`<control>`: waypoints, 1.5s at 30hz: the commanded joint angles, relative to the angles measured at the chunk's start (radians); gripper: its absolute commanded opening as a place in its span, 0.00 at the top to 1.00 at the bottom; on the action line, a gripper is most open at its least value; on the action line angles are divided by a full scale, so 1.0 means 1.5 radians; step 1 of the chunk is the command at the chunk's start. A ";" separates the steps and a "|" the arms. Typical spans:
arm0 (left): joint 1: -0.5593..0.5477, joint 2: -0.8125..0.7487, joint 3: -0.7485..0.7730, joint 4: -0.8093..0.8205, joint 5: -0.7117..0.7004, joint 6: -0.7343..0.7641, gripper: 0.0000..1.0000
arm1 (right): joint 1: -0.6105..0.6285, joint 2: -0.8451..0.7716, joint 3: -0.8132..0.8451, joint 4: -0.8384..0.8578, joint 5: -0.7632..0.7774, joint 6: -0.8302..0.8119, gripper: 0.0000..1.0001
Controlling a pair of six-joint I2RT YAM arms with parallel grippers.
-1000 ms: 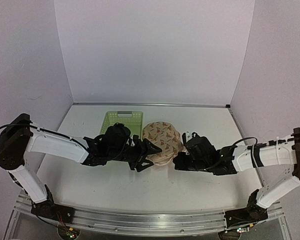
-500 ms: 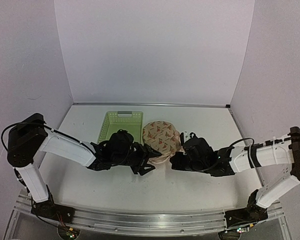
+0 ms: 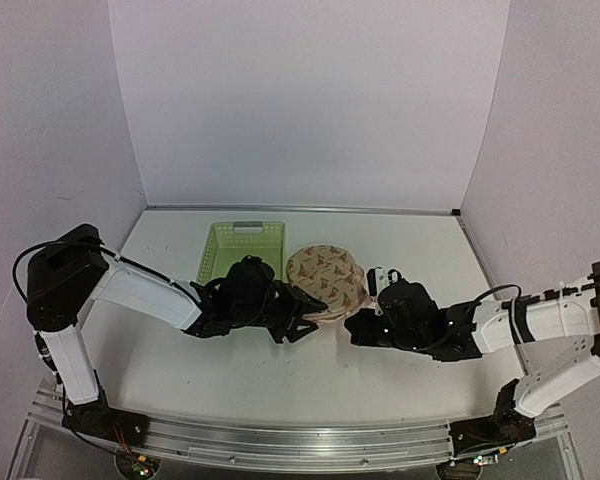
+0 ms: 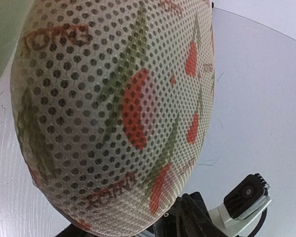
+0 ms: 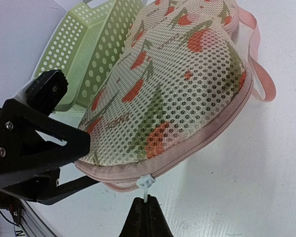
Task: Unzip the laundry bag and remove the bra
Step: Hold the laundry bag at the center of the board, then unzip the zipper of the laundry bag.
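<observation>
The laundry bag [image 3: 325, 275] is a cream mesh pouch with red and green motifs and a pink zipped rim, lying mid-table. In the right wrist view the laundry bag [image 5: 182, 98] has its near end lifted. My left gripper [image 3: 302, 316] is closing on that end, one finger on the mesh and one under the rim. From the left wrist, the laundry bag [image 4: 113, 113] fills the view and hides the fingertips. My right gripper [image 5: 146, 203] is shut on the white zipper pull [image 5: 145, 183] at the rim's near end. The right gripper [image 3: 350, 330] sits at the bag's front right. The bra is hidden.
A light green lattice basket [image 3: 230, 250] stands just left of the bag and behind my left arm; the basket [image 5: 84, 49] also shows in the right wrist view. A pink loop strap [image 5: 259, 64] trails from the bag's far end. Part of the right arm [image 4: 241, 200] shows below the bag.
My left arm has pushed right onto the bag's near end and its jaws have narrowed round it. The right gripper has stayed shut and barely moved.
</observation>
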 commanded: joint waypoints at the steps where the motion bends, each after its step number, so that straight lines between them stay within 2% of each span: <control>1: 0.009 -0.011 0.025 0.029 -0.016 0.003 0.55 | 0.018 -0.047 -0.031 0.066 -0.007 -0.017 1.00; 4: 0.008 -0.015 0.027 0.028 -0.016 0.010 0.60 | 0.036 -0.071 -0.053 0.081 -0.010 -0.027 1.00; 8: 0.008 -0.023 0.024 0.028 -0.016 0.015 0.73 | 0.059 -0.099 -0.076 0.107 -0.015 -0.051 1.00; 18: 0.009 -0.085 -0.018 0.021 -0.023 0.039 1.00 | 0.079 -0.099 -0.062 0.116 -0.046 -0.099 1.00; 30: 0.034 -0.216 -0.096 -0.038 -0.010 0.102 1.00 | 0.081 -0.073 -0.030 0.058 -0.093 -0.141 1.00; 45: 0.086 -0.317 -0.146 -0.118 0.105 0.199 1.00 | 0.079 0.024 0.046 -0.008 -0.108 -0.246 1.00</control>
